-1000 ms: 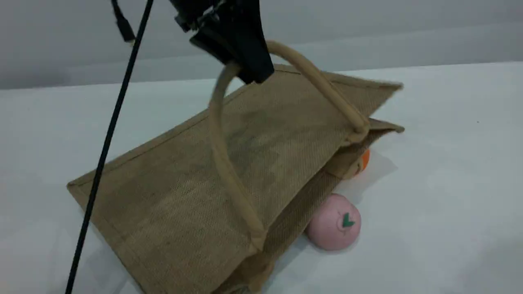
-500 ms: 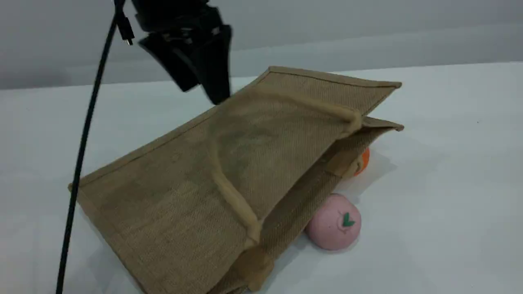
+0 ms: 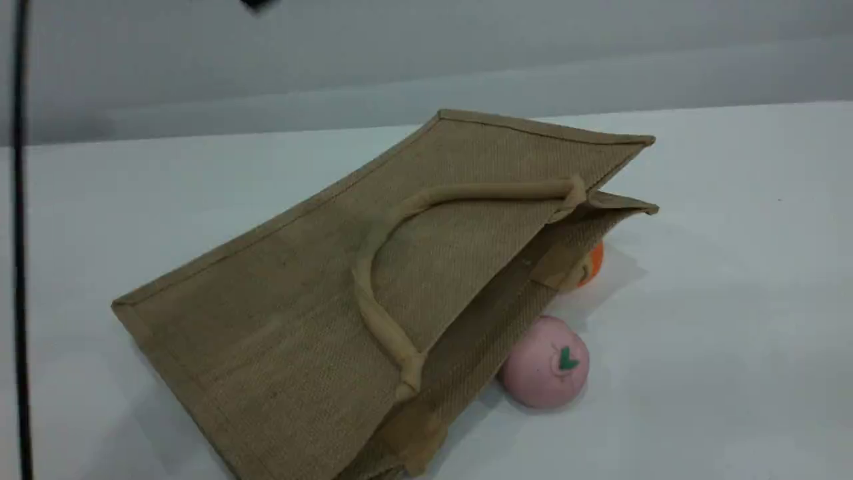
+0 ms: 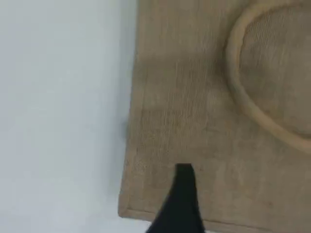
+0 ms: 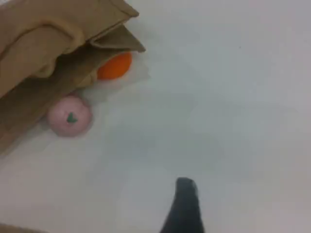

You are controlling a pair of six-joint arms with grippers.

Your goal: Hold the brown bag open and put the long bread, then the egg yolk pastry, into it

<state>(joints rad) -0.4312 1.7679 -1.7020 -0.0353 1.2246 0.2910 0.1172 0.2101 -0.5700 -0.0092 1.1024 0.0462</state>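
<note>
The brown bag (image 3: 286, 313) lies on its side on the white table, its mouth toward the right. Its upper loop handle (image 3: 373, 293) lies flat on the top panel, with nothing holding it. In the left wrist view, one black fingertip (image 4: 184, 184) of my left gripper hovers above the bag (image 4: 194, 97) near its edge, clear of the handle (image 4: 243, 102), gripping nothing. My right gripper's fingertip (image 5: 185, 199) hangs over bare table to the right of the bag (image 5: 43, 43), empty. The long bread and the egg yolk pastry are out of view.
A pink ball with a green leaf mark (image 3: 546, 370) rests against the bag's mouth, and an orange fruit (image 3: 593, 263) sits half under the bag's upper flap. A black cable (image 3: 20, 267) hangs down the far left of the scene view.
My left gripper let go of the bag's handle and rose up and left, out of the scene view. The handle dropped flat onto the bag.
</note>
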